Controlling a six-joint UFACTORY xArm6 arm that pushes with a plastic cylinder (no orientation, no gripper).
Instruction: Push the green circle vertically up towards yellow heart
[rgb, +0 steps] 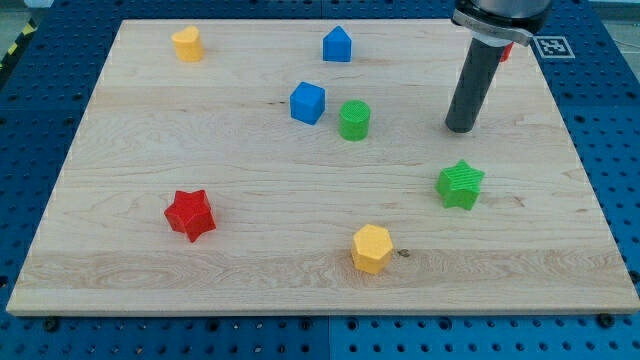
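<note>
The green circle (354, 120) stands near the board's middle, a little toward the view's top. The yellow heart (187, 44) lies at the view's top left, far from it. My tip (461, 128) rests on the board to the right of the green circle, about a hundred pixels away and at nearly the same height in the view. It touches no block.
A blue cube (308, 102) sits just left of the green circle. A blue triangle block (337, 44) is at the top middle. A green star (460, 184) lies below my tip. A red star (190, 214) and a yellow hexagon (371, 248) lie toward the bottom. A red block (506, 52) peeks out behind the rod.
</note>
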